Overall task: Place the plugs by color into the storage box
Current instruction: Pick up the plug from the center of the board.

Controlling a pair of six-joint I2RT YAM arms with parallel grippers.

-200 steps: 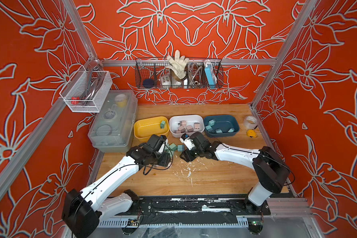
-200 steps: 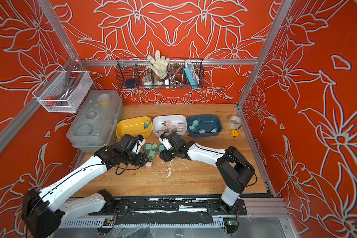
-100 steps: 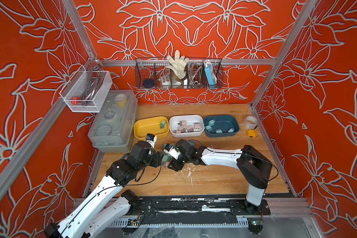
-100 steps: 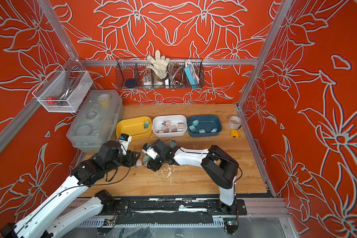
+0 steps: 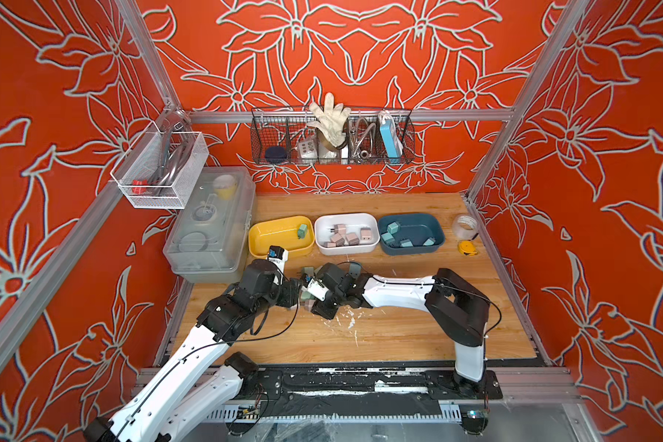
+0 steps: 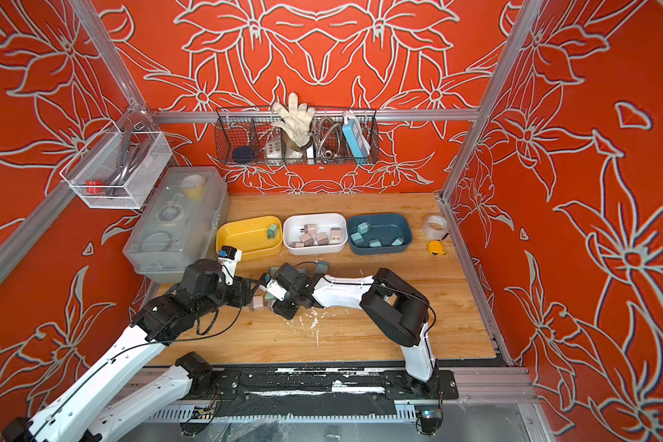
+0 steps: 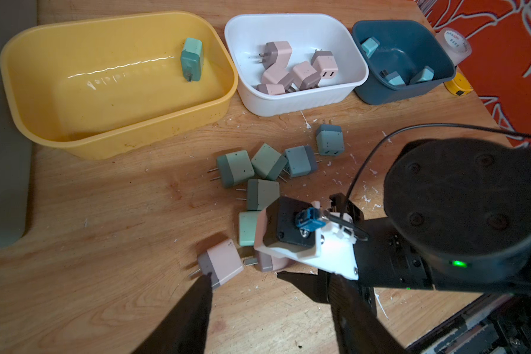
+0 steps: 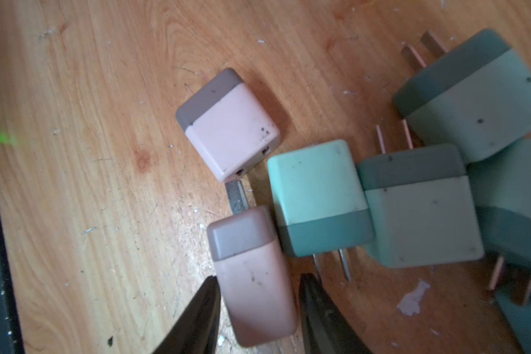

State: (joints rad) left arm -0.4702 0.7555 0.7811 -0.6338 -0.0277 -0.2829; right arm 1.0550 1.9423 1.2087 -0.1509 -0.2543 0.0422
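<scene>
Tabletop (image 5: 399,336): wood flecked with white scraps; three tubs in a row at the far side, loose plugs just near of them, left of centre.
Tubs: the yellow tub (image 7: 120,144) at left holds a lone green plug (image 7: 192,59); the white tub (image 7: 298,104) in the middle holds sorted pink plugs (image 7: 301,73); the blue tub (image 7: 390,95) at right holds light blue plugs (image 7: 394,78).
Left tool (image 7: 246,279): jaws about half wide, empty, raised well above the loose plugs.
Right tool (image 8: 258,285): jaws narrow, one on either side of the pink plug (image 8: 255,282), which lies on the tabletop; whether they press on it cannot be told.
Green cluster (image 7: 265,162): unsorted, one member touching the pink plug's side.
Risk, arms: both tools crowd the same spot, so a lift could knock wrist against finger.
Risk, neighbours: the touching green plug may be dragged or flipped.
Risk, grip: the hold sits towards one end, so the pink plug may pivot and drop short of the white tub.
</scene>
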